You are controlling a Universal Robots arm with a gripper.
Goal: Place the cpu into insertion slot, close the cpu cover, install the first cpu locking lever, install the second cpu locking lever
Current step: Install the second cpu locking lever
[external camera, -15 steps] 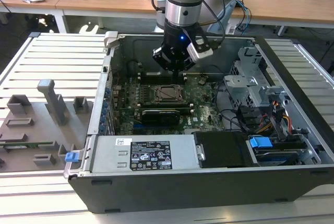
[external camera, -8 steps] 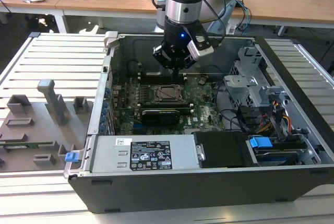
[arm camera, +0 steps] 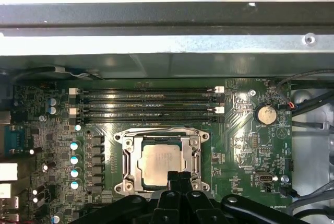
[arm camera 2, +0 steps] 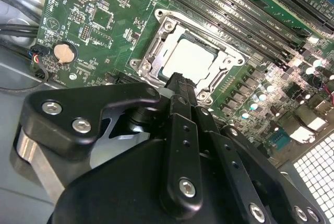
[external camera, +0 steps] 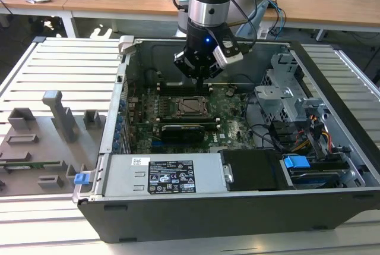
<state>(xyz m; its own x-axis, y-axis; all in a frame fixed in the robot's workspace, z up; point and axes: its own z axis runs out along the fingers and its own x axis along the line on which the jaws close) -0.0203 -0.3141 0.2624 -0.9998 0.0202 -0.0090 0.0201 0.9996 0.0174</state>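
The cpu (arm camera: 158, 162) (arm camera 2: 189, 59), a pale silvery square chip, lies flat in the insertion slot (arm camera: 202, 136) on the green motherboard inside the open computer case (external camera: 119, 118). The cpu cover (arm camera: 130, 157) (arm camera 2: 156, 46), a thin metal frame, lies flat around the chip, which shows through its window. My gripper (arm camera: 180, 178) (arm camera 2: 181, 80) (external camera: 200, 79) hangs just above the slot's edge, its two black fingers pressed together with nothing between them. In the exterior view the cpu (external camera: 191, 105) sits right below the gripper. I cannot tell how the locking levers stand.
Long black memory slots (arm camera: 146, 104) run beside the socket, towards the case wall (arm camera: 167, 20). A coin cell battery (arm camera: 266, 113) (arm camera 2: 64, 52) sits on the board. A dark card (external camera: 184, 130), the power supply (external camera: 160, 175) and a drive cage (external camera: 285, 88) crowd the case. Grey fixtures (external camera: 53, 130) stand at the exterior view's left.
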